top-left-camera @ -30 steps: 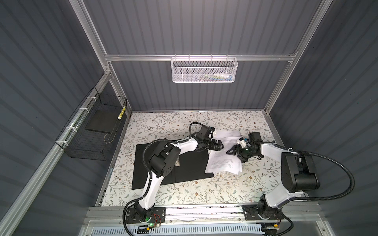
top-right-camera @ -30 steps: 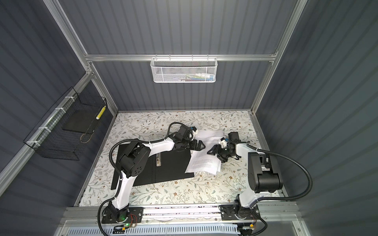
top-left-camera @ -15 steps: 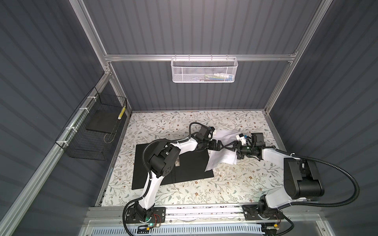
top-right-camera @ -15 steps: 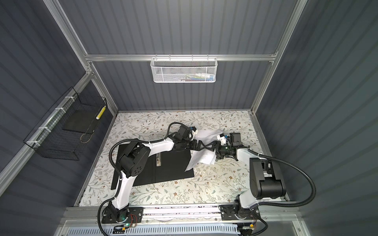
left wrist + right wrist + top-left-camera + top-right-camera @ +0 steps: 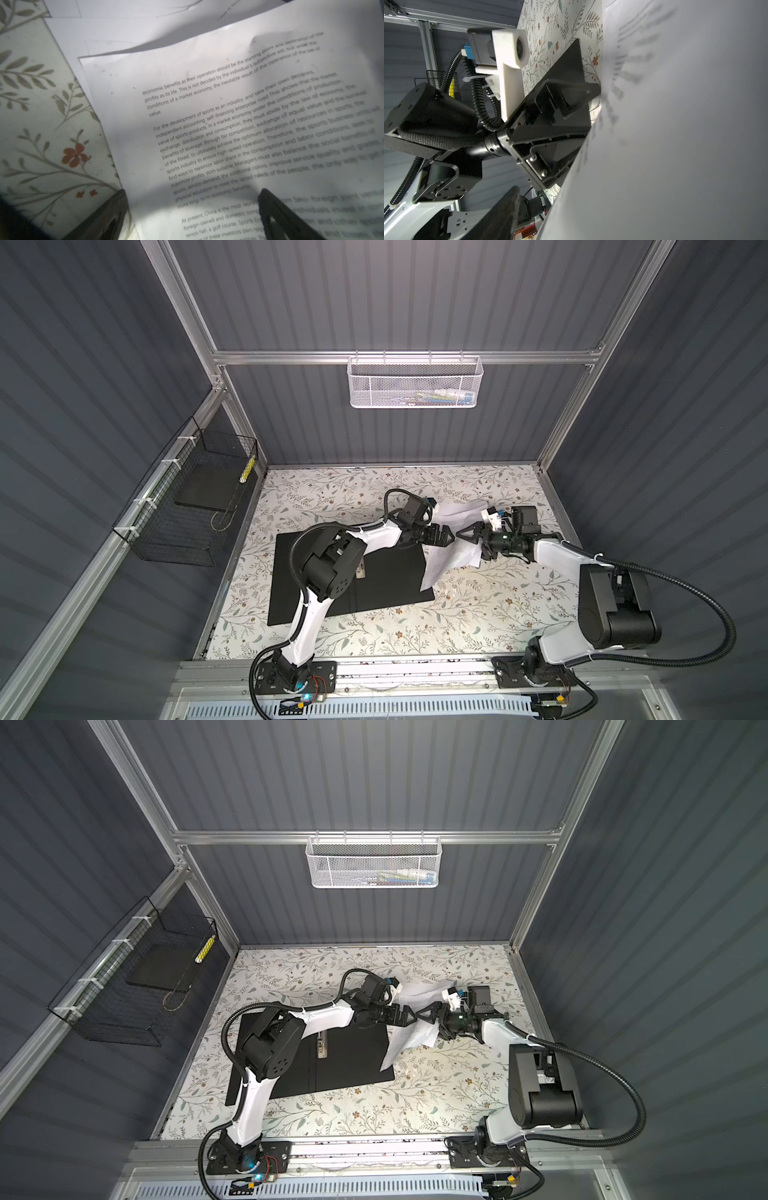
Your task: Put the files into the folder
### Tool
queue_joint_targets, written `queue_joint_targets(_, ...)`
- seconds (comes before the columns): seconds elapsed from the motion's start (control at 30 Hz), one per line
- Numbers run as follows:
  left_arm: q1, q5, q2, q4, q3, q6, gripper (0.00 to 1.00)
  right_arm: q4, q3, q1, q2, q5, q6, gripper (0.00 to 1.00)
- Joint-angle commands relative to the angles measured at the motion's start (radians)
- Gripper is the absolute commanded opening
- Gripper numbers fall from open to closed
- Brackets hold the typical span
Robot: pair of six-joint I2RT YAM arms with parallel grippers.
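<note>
The folder (image 5: pixel 386 585) (image 5: pixel 345 1065) lies open on the table, black inside up, with its metal clip (image 5: pixel 321 1046) near the spine. The files (image 5: pixel 451 562) (image 5: pixel 409 1042) (image 5: pixel 207 93) are white printed sheets, curled up off the table beside the folder's right edge. My left gripper (image 5: pixel 444 537) (image 5: pixel 405 1016) (image 5: pixel 192 199) is open, its fingers straddling the sheets' edge. My right gripper (image 5: pixel 467 533) (image 5: pixel 426 1015) faces it tip to tip, jaws apart. In the right wrist view one finger (image 5: pixel 504 212) stands clear of the raised files (image 5: pixel 675 135), which hide the other finger.
A black wire basket (image 5: pixel 187 506) holding a black slab (image 5: pixel 208 489) hangs on the left wall. A white mesh basket (image 5: pixel 415 381) hangs on the back rail. The floral table (image 5: pixel 478 614) is bounded by aluminium frame posts.
My right gripper has risen, and its jaws have widened. The sheets, flatter a second ago, are pushed up into a curl. The left arm has barely moved.
</note>
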Motion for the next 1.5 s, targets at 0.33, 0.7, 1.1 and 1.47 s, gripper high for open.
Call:
queue_joint_targets(0.33,0.007,-0.007,0.038,-0.157,-0.044,-0.025,0.99,0.062,0.005,0.011,-0.028,-0.037,0.017,0.76)
queue_joint_targets(0.7,0.008,-0.002,0.047,-0.158,-0.038,-0.025,0.99,-0.363,0.118,0.014,0.019,0.293,-0.221,0.74)
queue_joint_targets(1.1,0.007,0.005,0.052,-0.152,-0.034,-0.024,0.99,-0.344,0.119,0.014,0.064,0.330,-0.213,0.66)
queue_joint_targets(1.47,0.007,0.012,0.005,-0.133,-0.014,-0.012,0.99,-0.382,0.149,0.010,0.007,0.343,-0.222,0.00)
